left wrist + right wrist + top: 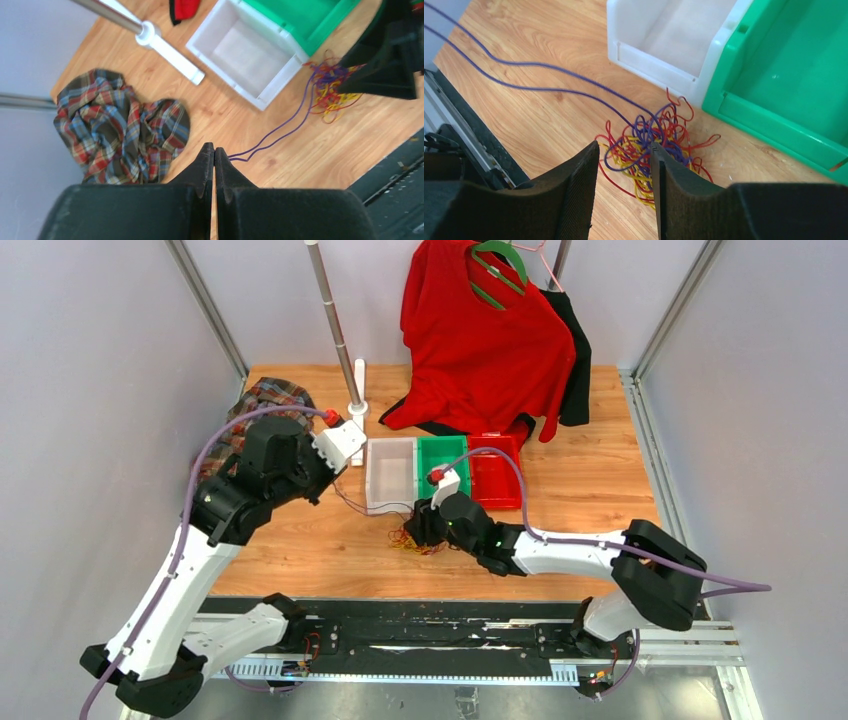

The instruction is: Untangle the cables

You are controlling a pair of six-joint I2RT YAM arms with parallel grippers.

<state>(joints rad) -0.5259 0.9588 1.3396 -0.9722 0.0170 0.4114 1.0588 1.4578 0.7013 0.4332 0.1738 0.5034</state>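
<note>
A tangle of red, yellow and purple cables (415, 540) lies on the wooden table in front of the white bin; it also shows in the left wrist view (332, 90) and the right wrist view (649, 145). A purple cable (280, 132) runs out of it as two slack strands (539, 65) to my left gripper (214, 149) (322, 488), which is shut on its looped end, left of the bins. My right gripper (624, 147) is open and low over the tangle (420, 525), its fingers straddling the tangle's near part.
White bin (371, 475), green bin (442, 445) and red bin (497, 502) stand side by side behind the tangle. A plaid cloth (265, 395) lies at the far left. A metal pole on a white base (358, 405) and a hanging red shirt (480, 340) are at the back.
</note>
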